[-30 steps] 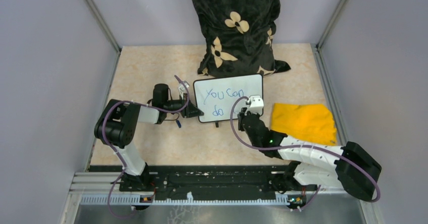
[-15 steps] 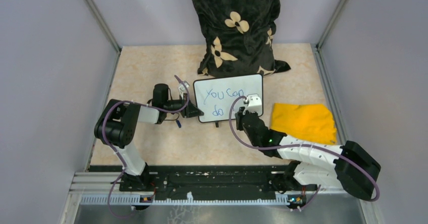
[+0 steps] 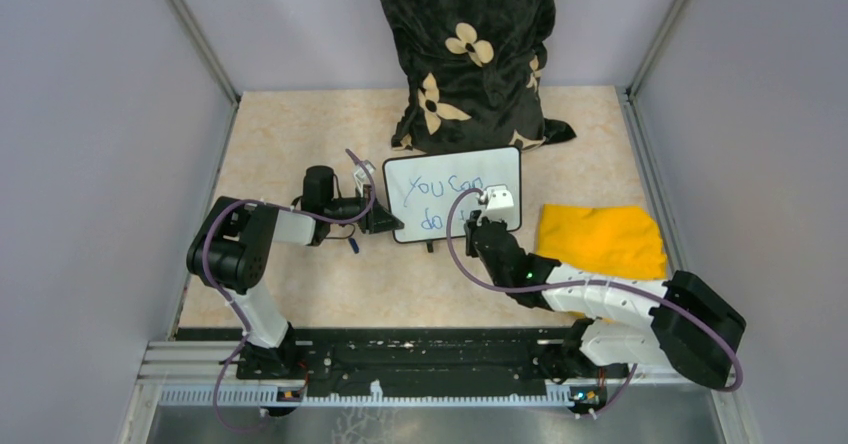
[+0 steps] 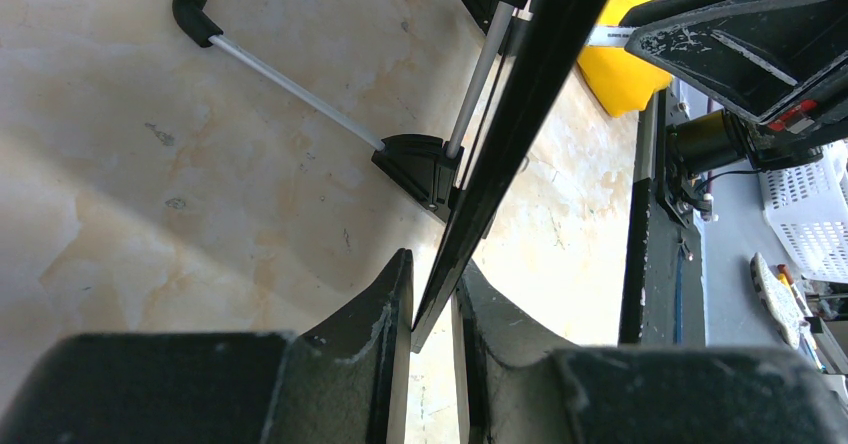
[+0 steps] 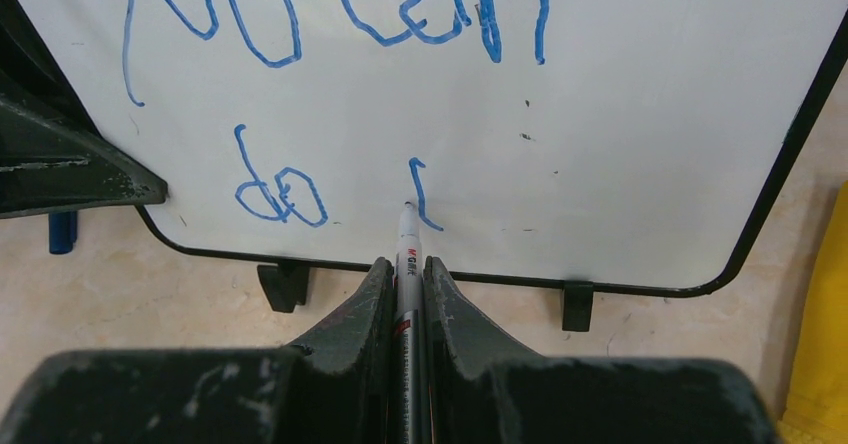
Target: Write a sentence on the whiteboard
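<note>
Marker point(image 5: 408, 246) pinched in R gripper point(image 5: 405, 269), tip at stroke beside "do" on whiteboard point(image 5: 640, 134); L gripper point(image 4: 432, 299) clamps board edge. Write w/ light pressure so your board doesn't tip.

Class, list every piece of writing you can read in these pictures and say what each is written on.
"You can": blue ink, top line of the whiteboard.
"do": second line, then one unfinished stroke.
Red print on the marker: too small to read.
</note>
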Controlling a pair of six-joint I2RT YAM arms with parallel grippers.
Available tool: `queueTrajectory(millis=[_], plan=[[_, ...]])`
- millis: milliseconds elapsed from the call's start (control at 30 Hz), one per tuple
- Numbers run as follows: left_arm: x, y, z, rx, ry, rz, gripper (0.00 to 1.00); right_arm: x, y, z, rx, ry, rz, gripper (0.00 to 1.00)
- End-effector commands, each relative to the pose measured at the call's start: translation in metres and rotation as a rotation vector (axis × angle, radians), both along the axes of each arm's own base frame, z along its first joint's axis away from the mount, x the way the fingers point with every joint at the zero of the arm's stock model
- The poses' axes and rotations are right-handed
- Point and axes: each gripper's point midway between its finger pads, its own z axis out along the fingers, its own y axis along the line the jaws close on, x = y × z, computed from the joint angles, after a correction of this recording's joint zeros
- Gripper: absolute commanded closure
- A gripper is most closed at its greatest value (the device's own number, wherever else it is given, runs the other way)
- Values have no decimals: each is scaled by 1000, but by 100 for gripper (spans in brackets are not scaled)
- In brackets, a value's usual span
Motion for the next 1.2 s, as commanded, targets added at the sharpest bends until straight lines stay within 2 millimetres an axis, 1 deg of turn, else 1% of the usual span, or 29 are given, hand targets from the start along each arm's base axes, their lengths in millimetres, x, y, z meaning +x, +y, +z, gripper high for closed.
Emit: queueTrajectory(millis=[0,233,633,800,933,1167], plan=[[6,-1,-5,18,-24,2,74,15,3,26,49,-60,-45,100],[6,-1,-5,20,-23,3,74,16,-5,19,26,-49,-77,100],[6,-1,-6,21,-21,3,74,12,-21,15,10,-44,-114,100],[5,-1,-6,20,-20,1,74,10,-25,16,12,-44,-117,100],[6,-1,-5,19,-23,1,74,7,-21,22,36,-50,-85,100],[5,-1,-7,21,-20,0,74,8,-19,45,69,-97,-67,100]])
